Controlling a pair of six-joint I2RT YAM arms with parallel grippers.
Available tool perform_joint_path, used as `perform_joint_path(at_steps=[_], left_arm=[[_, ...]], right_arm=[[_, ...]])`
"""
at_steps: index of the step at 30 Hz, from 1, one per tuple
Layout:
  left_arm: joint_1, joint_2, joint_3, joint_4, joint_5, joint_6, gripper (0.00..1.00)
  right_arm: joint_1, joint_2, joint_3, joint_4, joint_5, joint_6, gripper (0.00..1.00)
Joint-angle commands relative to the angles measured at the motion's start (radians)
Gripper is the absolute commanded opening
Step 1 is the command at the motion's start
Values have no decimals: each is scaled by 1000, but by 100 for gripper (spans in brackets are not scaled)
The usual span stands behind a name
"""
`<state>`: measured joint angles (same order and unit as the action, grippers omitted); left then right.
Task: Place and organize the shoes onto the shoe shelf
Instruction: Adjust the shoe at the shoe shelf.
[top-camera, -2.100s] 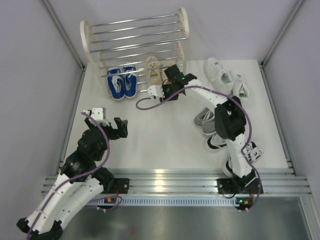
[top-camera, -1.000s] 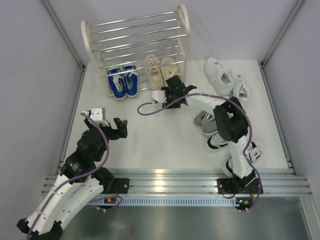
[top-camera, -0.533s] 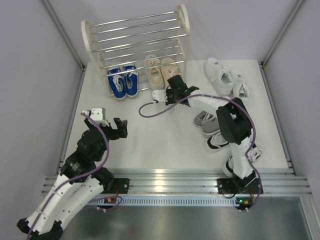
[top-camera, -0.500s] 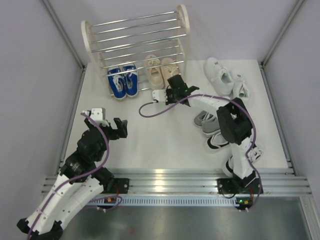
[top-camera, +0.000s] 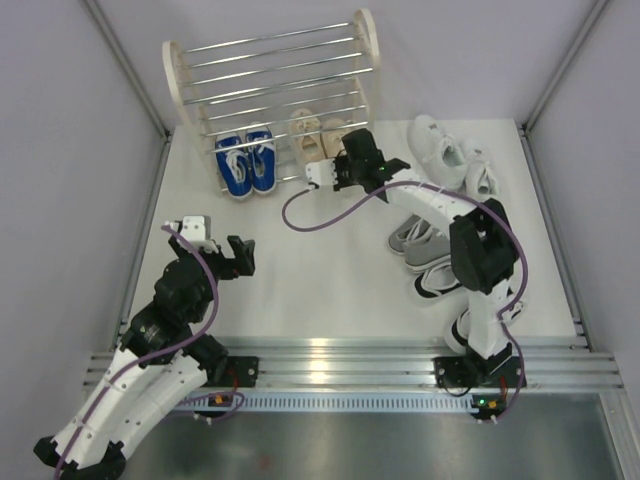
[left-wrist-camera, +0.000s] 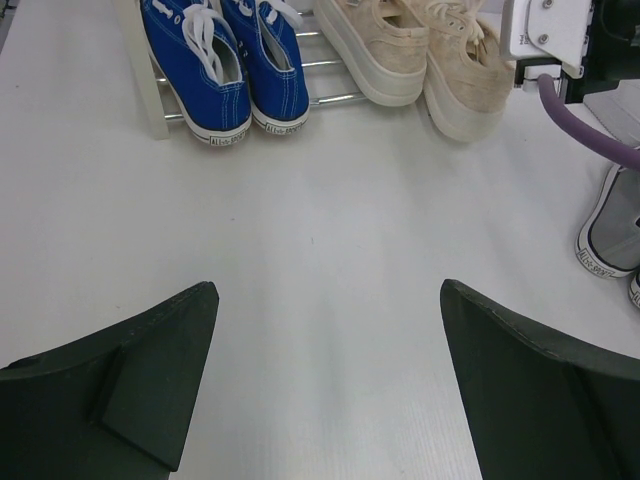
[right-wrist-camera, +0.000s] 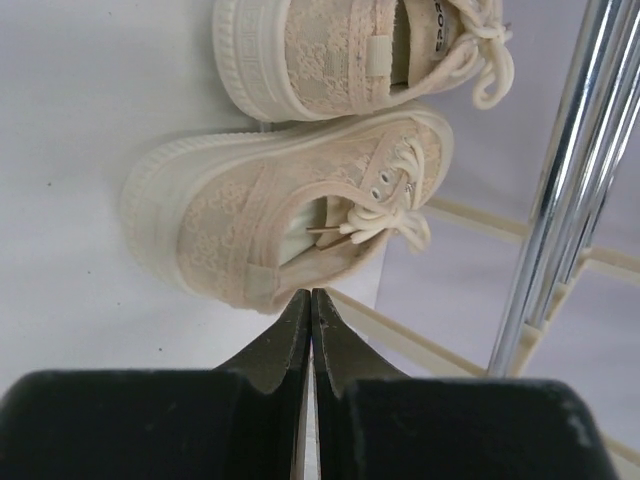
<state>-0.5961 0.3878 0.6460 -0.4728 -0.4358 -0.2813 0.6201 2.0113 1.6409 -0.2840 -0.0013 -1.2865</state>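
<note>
The shoe shelf (top-camera: 270, 85) stands at the back, its chrome rods (right-wrist-camera: 570, 170) close in the right wrist view. A blue pair (top-camera: 245, 165) and a beige pair (top-camera: 312, 135) sit at its foot, toes under the lowest rods. My right gripper (top-camera: 345, 150) is shut with nothing between its jaws. Its tips (right-wrist-camera: 310, 295) are moving beside the right beige shoe (right-wrist-camera: 270, 220). White shoes (top-camera: 445, 150), grey shoes (top-camera: 415, 240) and black-and-white shoes (top-camera: 440, 285) lie on the right. My left gripper (top-camera: 243, 255) hangs open over bare table, fingers (left-wrist-camera: 160, 370) wide apart.
The right arm's purple cable (top-camera: 300, 215) loops over the table in front of the shoes. The shelf's cream base bar (right-wrist-camera: 450, 350) runs just beyond my right fingertips. Grey walls close in both sides, and a metal rail (top-camera: 330, 365) crosses the near edge.
My right gripper has shut and moved from in front of the beige heels up along the right beige shoe, toward the shelf. The left arm has not moved.
</note>
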Motion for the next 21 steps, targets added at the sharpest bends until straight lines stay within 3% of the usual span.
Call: perform_joint_path(at_steps=[1,4,6,7,8,10,12,17,21], left_arm=[[-1,-9,-2,16,-12,13,98],[-1,-10,-2,17,-17,13,98],[-1,-10,-2,16,-17,13,98],[-1,-10,-2,16,-15,13,98],[-1,-9,-2,16,-15,13,98],[-1,-9,-2,16,-12,13,98],[-1,-7,-2,16,-12,11,98],[-1,-12,-2,14,-9,11,98],[-1,-4,-2,14,-12,11,98]], right_arm=[[-17,-45,69,22,12,-48,0],[-19,-49,106,-59,-41,-10,0],[-22,-66,137,-165,-95,41,10],[-23,-71,143,-193,-147,67,37],[-25,-77,152,-225,-179,90,48],[-33,-95,162,-332,-291,105,67],[-34,-117,111,-351,-334,82,76],[-34,-166,-82,-89,-266,180,92],[-8,-184,-255,222,-53,227,96]])
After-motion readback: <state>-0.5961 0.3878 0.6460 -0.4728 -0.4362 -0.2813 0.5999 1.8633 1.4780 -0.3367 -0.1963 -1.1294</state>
